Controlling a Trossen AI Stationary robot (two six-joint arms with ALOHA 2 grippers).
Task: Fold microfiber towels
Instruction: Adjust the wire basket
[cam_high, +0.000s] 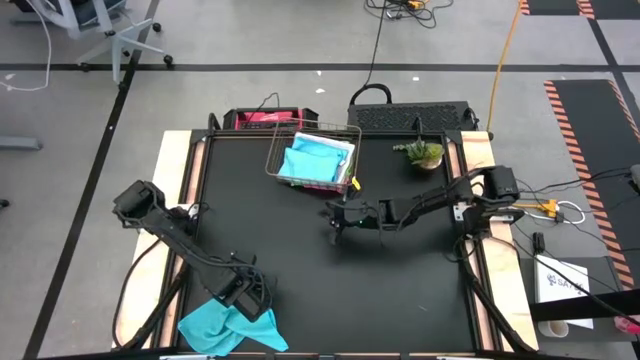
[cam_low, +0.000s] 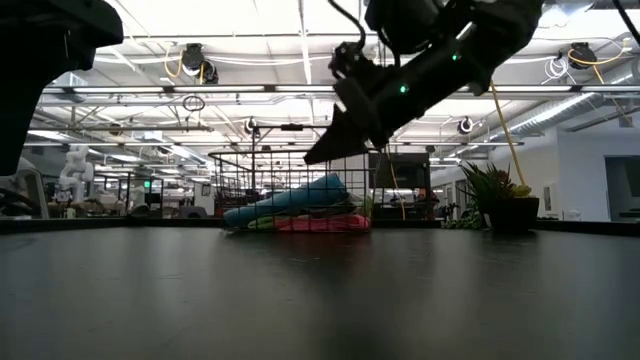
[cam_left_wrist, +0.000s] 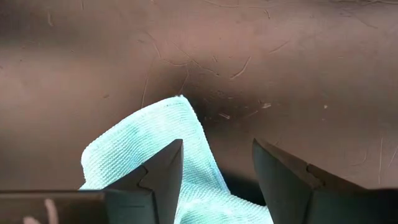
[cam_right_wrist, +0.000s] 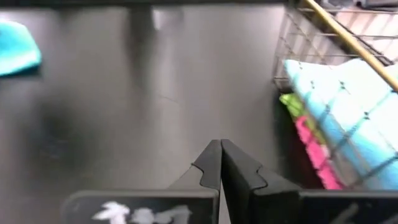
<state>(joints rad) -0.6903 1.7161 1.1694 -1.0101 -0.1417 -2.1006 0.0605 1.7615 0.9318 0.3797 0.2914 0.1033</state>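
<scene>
A turquoise microfiber towel (cam_high: 225, 325) lies crumpled at the table's near left edge, one corner (cam_left_wrist: 180, 99) pointing toward the middle. My left gripper (cam_high: 250, 293) points down, open, over that towel's far edge (cam_left_wrist: 217, 144); one finger stands in front of the cloth. My right gripper (cam_high: 335, 226) is shut and hangs slanting down above the bare middle of the table (cam_right_wrist: 221, 149), near side of the copper wire basket (cam_high: 275, 150). In the basket another turquoise towel (cam_right_wrist: 348, 93) lies on a lime green (cam_right_wrist: 291, 104) and a pink one (cam_right_wrist: 311, 143).
A small potted plant (cam_high: 422, 153) stands at the far right of the table. A black case (cam_high: 410, 115) and a red object (cam_high: 262, 120) sit beyond the far edge. Bare dark tabletop (cam_high: 400, 280) stretches between the grippers and to the near right.
</scene>
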